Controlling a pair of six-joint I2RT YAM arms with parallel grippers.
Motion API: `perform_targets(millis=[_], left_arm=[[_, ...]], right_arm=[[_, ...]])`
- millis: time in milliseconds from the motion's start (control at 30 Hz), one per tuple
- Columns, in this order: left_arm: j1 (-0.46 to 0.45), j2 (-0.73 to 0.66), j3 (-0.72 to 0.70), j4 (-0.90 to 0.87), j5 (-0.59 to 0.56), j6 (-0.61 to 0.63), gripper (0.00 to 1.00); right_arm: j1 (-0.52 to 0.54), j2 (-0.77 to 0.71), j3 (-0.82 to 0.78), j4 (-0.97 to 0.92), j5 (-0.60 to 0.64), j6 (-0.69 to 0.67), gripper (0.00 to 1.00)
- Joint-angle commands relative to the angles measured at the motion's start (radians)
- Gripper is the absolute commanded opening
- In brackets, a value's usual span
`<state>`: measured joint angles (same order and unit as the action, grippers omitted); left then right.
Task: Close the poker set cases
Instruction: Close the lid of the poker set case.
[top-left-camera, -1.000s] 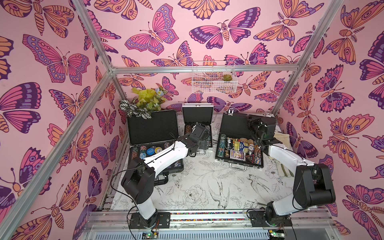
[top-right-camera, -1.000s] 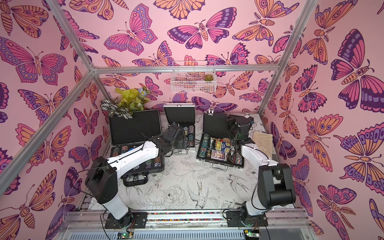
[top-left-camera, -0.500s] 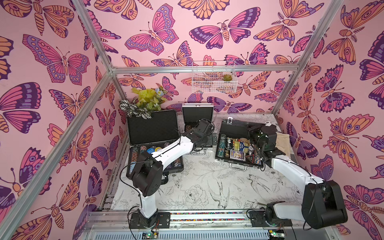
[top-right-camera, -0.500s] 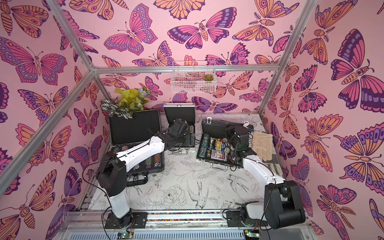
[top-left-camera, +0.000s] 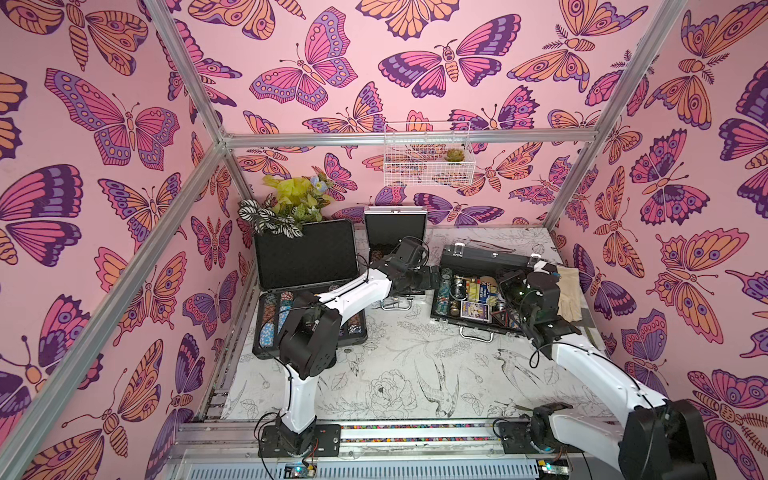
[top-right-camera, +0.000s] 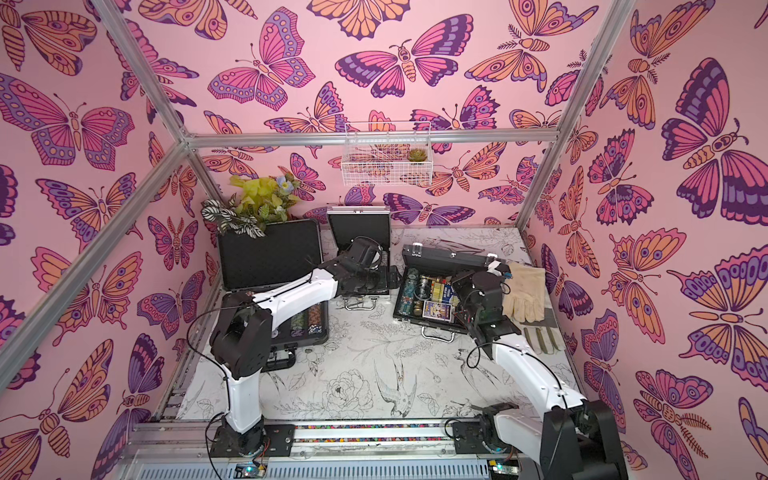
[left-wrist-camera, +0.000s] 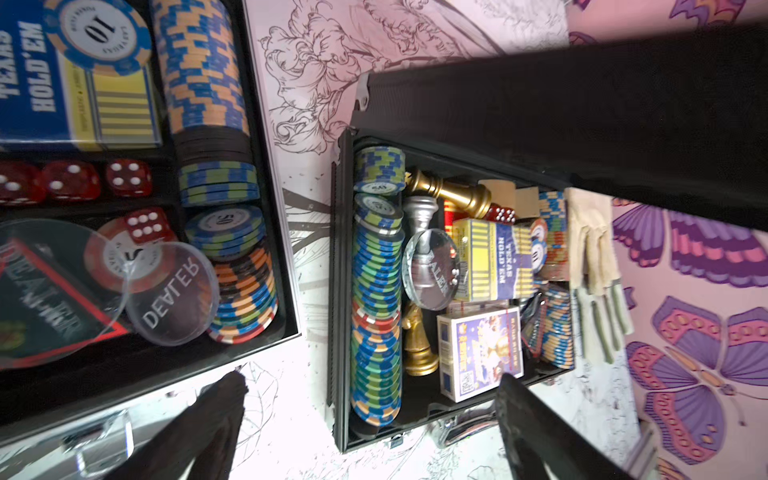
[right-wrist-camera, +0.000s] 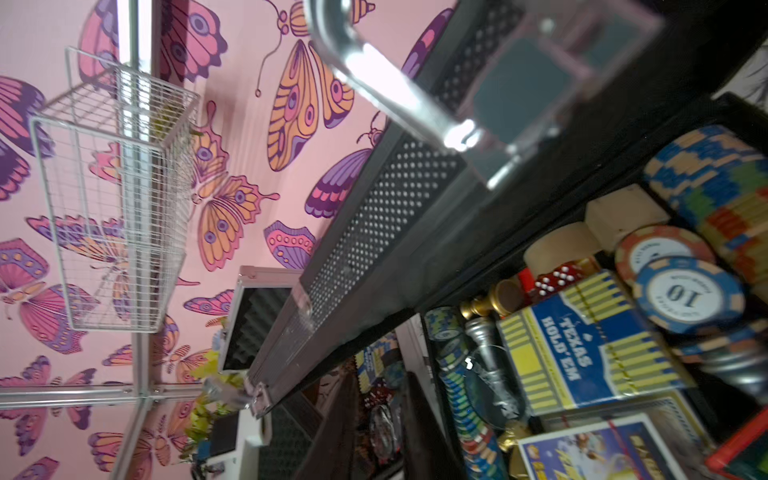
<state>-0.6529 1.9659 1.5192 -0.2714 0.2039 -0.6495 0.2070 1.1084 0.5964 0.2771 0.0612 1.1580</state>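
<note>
Three cases in a row on the tabletop (top-left-camera: 415, 365), none shut. Far left, the large dark-grey case (top-left-camera: 305, 253) stands with its lid upright; beside it, centre, the small silver case (top-left-camera: 395, 230) has its lid upright too. On the right, the wide black case (top-left-camera: 484, 258) has its lid tilted partway down over chips (left-wrist-camera: 376, 291) and card boxes (left-wrist-camera: 486, 257). The left tool (left-wrist-camera: 372, 380) hangs over the strip between the silver and black cases, fingers (left-wrist-camera: 208, 424) spread wide, released. The right tool (right-wrist-camera: 380, 386) sits over the black case's right part, narrowly parted, nothing between.
</note>
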Motion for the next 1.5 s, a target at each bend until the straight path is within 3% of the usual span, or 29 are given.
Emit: perform_targets(millis=[0, 267, 600, 1100, 1467], left_arm=[[0.010, 0.006, -0.030, 0.064, 0.060, -0.026, 0.95], [0.028, 0.001, -0.067, 0.089, 0.070, -0.049, 0.95], [0.038, -0.018, -0.110, 0.089, 0.040, -0.046, 0.95], [0.048, -0.084, -0.139, 0.043, -0.088, 0.010, 0.96], [-0.032, -0.090, -0.041, -0.030, -0.155, 0.156, 0.96]], right_arm=[[0.001, -0.026, -0.023, -0.069, 0.028, -0.067, 0.27], [0.000, -0.062, -0.028, -0.124, 0.035, -0.109, 0.32], [0.000, -0.133, -0.063, -0.256, -0.027, -0.154, 0.50], [0.000, -0.215, -0.239, -0.310, -0.028, -0.156, 0.52], [0.001, -0.285, -0.257, -0.414, -0.063, -0.185, 0.53]])
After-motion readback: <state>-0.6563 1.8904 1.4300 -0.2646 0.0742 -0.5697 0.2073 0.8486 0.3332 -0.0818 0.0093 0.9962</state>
